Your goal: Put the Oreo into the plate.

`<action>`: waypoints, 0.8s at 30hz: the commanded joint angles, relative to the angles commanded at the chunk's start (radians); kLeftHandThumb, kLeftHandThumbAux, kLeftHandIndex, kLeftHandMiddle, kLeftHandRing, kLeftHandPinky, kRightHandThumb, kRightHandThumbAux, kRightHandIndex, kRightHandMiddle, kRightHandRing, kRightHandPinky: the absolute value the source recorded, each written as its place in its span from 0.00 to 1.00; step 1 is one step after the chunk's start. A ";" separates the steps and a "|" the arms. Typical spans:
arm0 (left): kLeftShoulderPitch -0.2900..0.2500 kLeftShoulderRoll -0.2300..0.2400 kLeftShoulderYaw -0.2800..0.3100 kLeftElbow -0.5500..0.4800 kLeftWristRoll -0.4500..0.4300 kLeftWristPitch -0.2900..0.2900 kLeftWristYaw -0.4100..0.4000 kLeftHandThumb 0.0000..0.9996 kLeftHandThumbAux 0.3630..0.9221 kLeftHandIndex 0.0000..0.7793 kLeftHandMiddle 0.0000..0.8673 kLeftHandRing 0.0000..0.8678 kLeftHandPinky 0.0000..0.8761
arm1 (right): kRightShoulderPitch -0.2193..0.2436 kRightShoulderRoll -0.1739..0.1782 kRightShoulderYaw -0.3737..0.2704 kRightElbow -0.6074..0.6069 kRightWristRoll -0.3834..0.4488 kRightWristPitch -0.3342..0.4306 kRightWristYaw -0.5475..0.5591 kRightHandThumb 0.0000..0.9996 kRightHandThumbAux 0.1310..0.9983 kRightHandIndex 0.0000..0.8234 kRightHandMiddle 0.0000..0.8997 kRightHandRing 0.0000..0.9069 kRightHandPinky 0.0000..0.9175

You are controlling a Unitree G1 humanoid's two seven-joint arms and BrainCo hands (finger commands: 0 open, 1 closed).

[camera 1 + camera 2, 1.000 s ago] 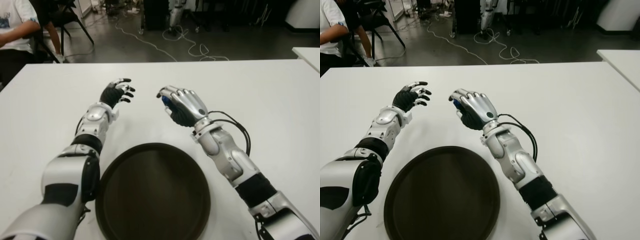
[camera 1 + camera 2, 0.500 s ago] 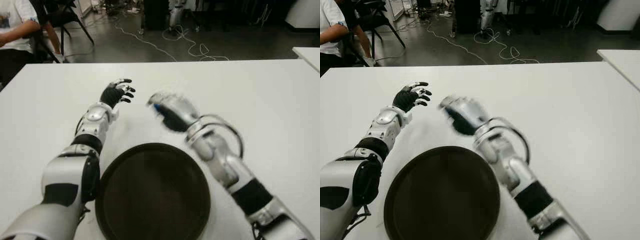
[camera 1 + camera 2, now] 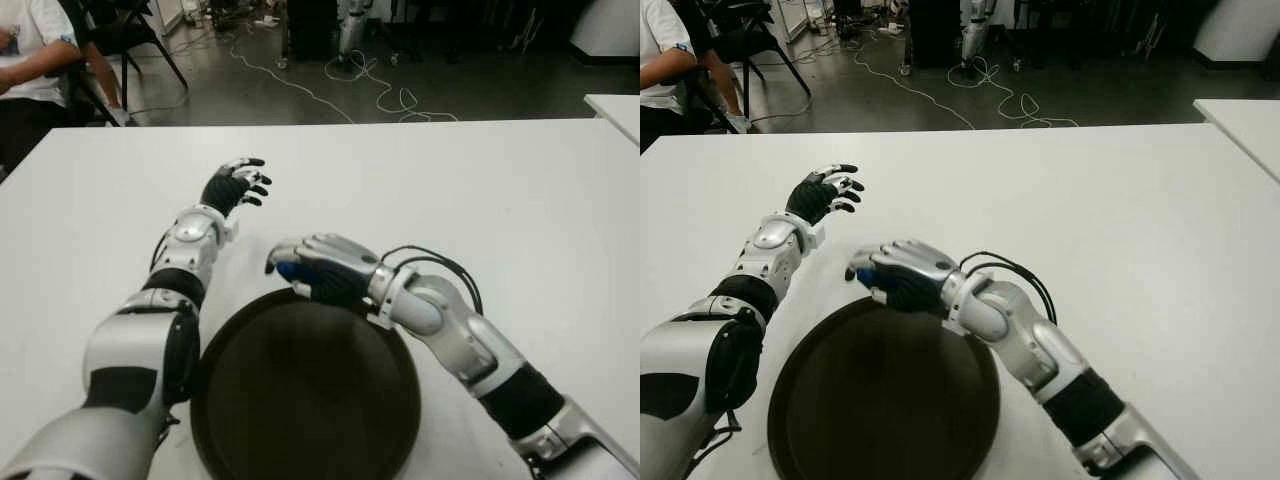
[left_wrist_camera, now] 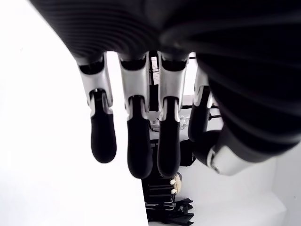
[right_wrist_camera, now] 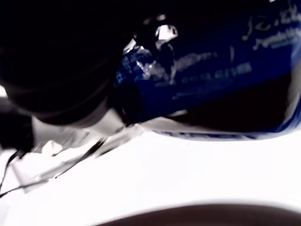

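Observation:
My right hand (image 3: 300,268) is curled around a blue Oreo packet (image 3: 294,272), of which only a blue corner peeks out under the fingers. It hovers over the far rim of the round dark brown plate (image 3: 300,400) that lies on the white table (image 3: 520,200) near me. The right wrist view fills with the shiny blue Oreo wrapper (image 5: 211,75) pressed into the palm, and the plate's edge (image 5: 197,214) shows below it. My left hand (image 3: 236,184) is stretched out over the table beyond the plate, left of the right hand, fingers relaxed and holding nothing.
A seated person (image 3: 30,60) is at the far left corner of the table. Cables (image 3: 350,90) lie on the floor behind the table. Another white table (image 3: 615,105) shows at the far right.
My right hand has swung from farther out on the table back toward me and to the left, carrying the Oreo packet to the plate's far rim. The left hand has not moved.

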 joint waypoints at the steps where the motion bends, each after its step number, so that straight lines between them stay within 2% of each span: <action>1: 0.000 0.000 0.000 0.000 0.000 0.000 0.000 0.11 0.47 0.36 0.55 0.58 0.59 | -0.001 -0.001 -0.001 0.000 0.003 -0.003 0.003 0.84 0.64 0.52 0.54 0.82 0.82; 7: 0.000 0.000 -0.003 0.001 0.001 -0.002 0.002 0.12 0.47 0.37 0.55 0.58 0.58 | -0.021 -0.005 -0.013 0.019 0.033 -0.021 0.031 0.84 0.64 0.51 0.54 0.78 0.74; 16: 0.001 0.001 -0.008 0.000 0.004 -0.014 0.001 0.10 0.47 0.39 0.56 0.58 0.57 | -0.034 0.001 -0.021 0.046 0.073 -0.042 0.064 0.84 0.64 0.52 0.54 0.81 0.81; 24: 0.000 0.002 -0.015 0.000 0.006 -0.020 0.000 0.11 0.47 0.39 0.55 0.57 0.57 | -0.017 0.003 -0.032 0.023 0.120 -0.034 0.093 0.84 0.64 0.51 0.54 0.83 0.82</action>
